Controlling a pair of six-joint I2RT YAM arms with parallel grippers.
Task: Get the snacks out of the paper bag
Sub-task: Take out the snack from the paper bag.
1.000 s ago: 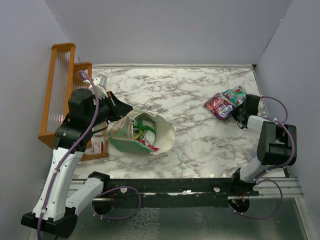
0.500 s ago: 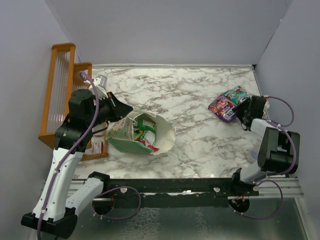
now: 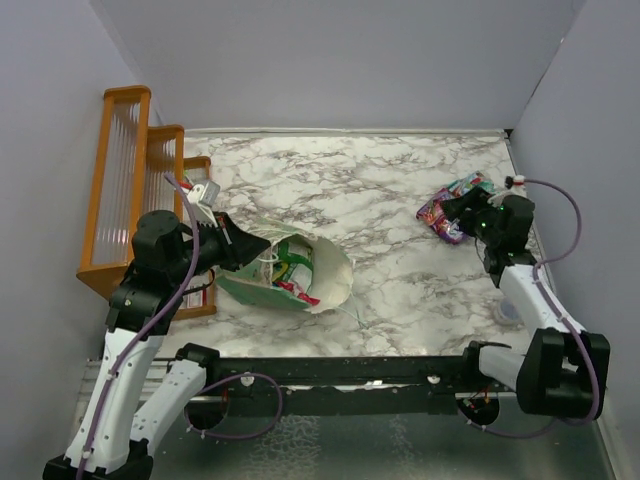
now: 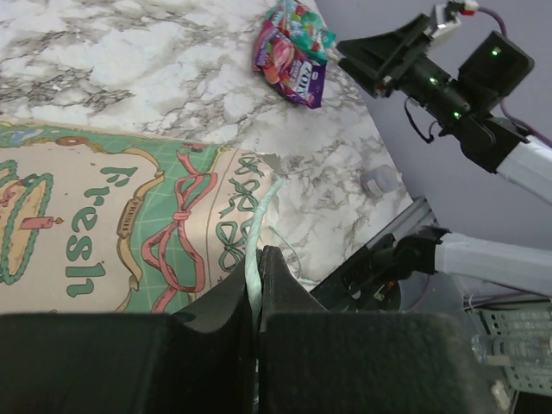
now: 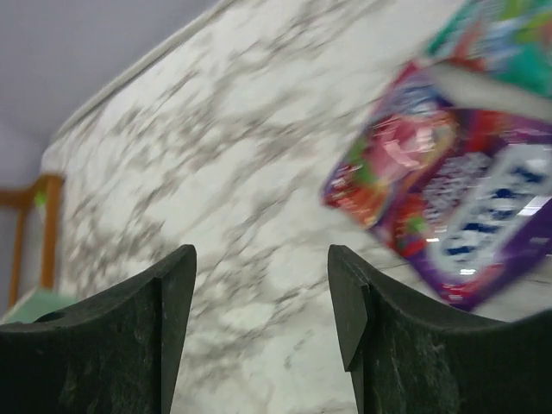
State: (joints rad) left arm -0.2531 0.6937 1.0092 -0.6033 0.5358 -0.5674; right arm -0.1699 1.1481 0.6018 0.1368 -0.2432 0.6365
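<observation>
The left claw (image 4: 259, 256) is pinched shut on the mint-green handle of the paper bag (image 4: 129, 228), which lies tipped on its side at the left of the desk (image 3: 400, 170), mouth open with red, green and yellow snacks (image 3: 289, 268) showing inside. The right claw (image 5: 259, 259) stands wide and empty just beside a pink-purple packet (image 5: 448, 207) on the desk, a teal packet (image 3: 468, 188) touching it at the far right. An orange rack (image 3: 120, 180) stands beyond the bag.

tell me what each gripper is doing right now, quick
Left gripper: shut on the paper bag handle.
Right gripper: open, empty, near the pink-purple packet.
</observation>
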